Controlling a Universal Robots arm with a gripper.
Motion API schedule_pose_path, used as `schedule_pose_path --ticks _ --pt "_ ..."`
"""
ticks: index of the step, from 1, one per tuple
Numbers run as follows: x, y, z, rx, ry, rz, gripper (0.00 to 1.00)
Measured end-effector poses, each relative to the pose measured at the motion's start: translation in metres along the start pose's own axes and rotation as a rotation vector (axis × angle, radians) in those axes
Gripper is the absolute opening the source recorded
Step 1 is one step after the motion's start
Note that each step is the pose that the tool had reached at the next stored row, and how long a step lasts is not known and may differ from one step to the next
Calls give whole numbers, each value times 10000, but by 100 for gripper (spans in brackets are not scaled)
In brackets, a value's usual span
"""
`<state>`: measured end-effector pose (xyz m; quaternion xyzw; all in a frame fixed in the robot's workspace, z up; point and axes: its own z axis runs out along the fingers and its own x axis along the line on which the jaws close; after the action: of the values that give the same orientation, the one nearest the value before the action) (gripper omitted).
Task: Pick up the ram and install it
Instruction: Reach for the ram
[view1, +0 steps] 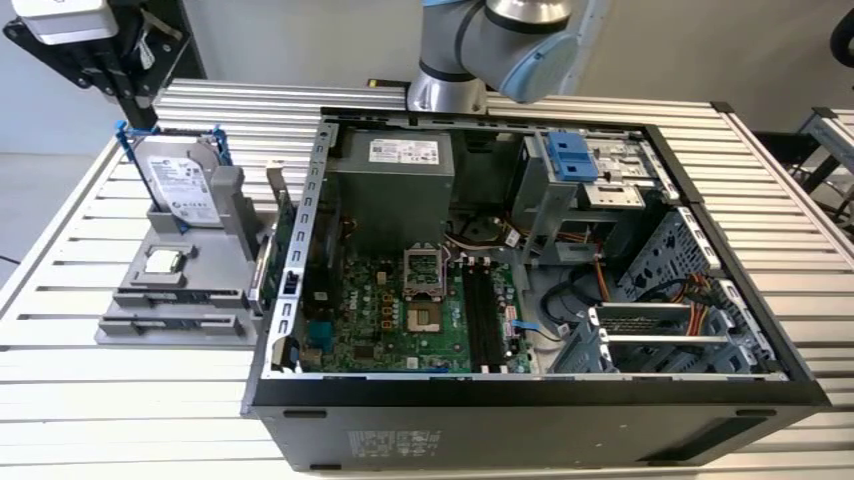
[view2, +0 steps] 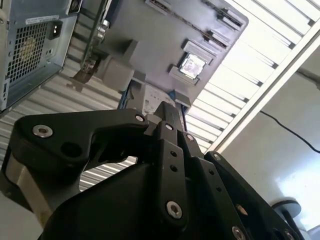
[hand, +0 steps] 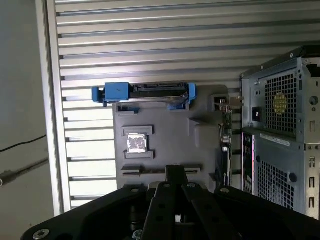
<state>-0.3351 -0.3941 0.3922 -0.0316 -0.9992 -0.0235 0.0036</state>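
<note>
- Exterior view: the tool (view1: 138, 108) hangs clenched at upper left, above the hard drive (view1: 180, 180). The ram (view1: 263, 255) stands on edge in the slotted holders of the gray fixture (view1: 174, 300).
- Second wrist view: the tool's fingers (view2: 169, 114) are pressed together over the fixture.
- First wrist view: the ram sits in the fixture's slotted holders.

Silver-grey tubular robot arm (view1: 447, 45) with a rounded light-blue joint cap (view1: 545, 60). Its black tool (view2: 167, 112) is built of matte, angular linkage bars dotted with round silver screws (view2: 173, 209).
</note>
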Motion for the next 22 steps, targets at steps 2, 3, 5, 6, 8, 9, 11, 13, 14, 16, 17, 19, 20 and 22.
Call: schedule_pose_path --ticks 2,3,5,6,8,9,11,13,14,16,17,19,20,22 --pt "15 -83 -2 -3 -25 -1 0" --pt "20 -126 -4 -3 -36 -1 0" --pt "26 -218 -7 -3 -49 -3 0" --pt "29 -271 -8 -4 -54 -3 0" --pt "32 -354 -10 -4 -62 -3 0" --pt "34 -402 -11 -4 -67 -3 0" --pt "36 -494 -13 -5 -75 -4 0" --pt "35 -585 -15 -5 -80 -4 0" --pt "33 -615 -16 -6 -104 -16 0" --pt "35 -628 -18 -10 -165 -131 0" --pt "35 -629 -17 -10 -162 -242 0" --pt "40 -629 -16 -11 -157 -375 0" --pt "40 -629 -16 -11 -157 -376 0" --pt "40 -629 -17 -11 -156 -377 0"
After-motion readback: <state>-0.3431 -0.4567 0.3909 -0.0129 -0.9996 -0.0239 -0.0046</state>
